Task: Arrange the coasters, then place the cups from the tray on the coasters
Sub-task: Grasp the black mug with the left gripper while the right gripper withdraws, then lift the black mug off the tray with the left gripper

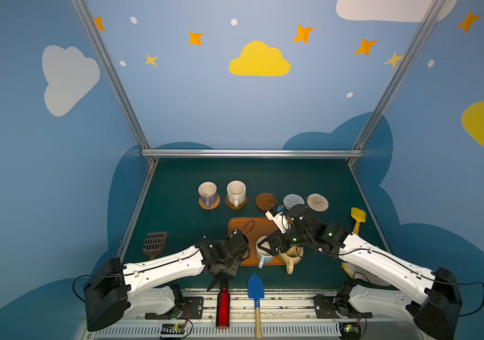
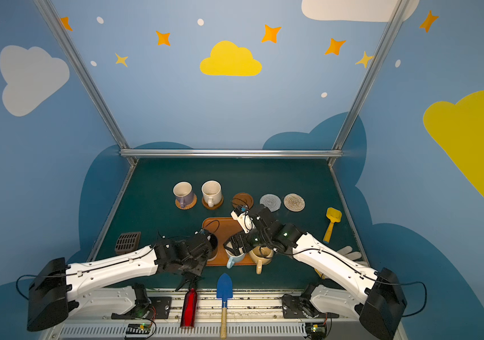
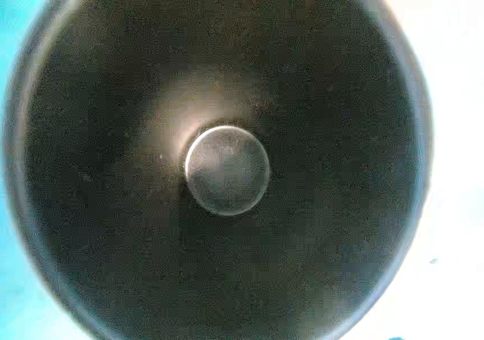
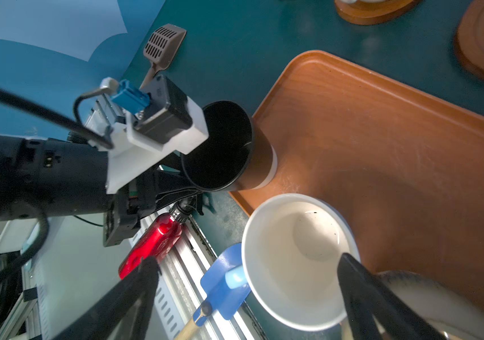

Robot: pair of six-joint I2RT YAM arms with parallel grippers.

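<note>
Clamps left gripper (image 4: 182,191), seemingly on the handle, to the black mug (image 4: 220,147) at the tray's (image 4: 352,132) near-left edge, right gripper (image 4: 246,260) spread wide over the light blue mug (image 4: 293,259); expect rigid, slick, breakable ceramic

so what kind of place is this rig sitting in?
Probably a robot test cell dressed like a playroom, not a real home: walls painted with clouds and stars, bare aluminium frame posts, and the left arm and right arm mounted on a rail at the edge of the green table.
</note>
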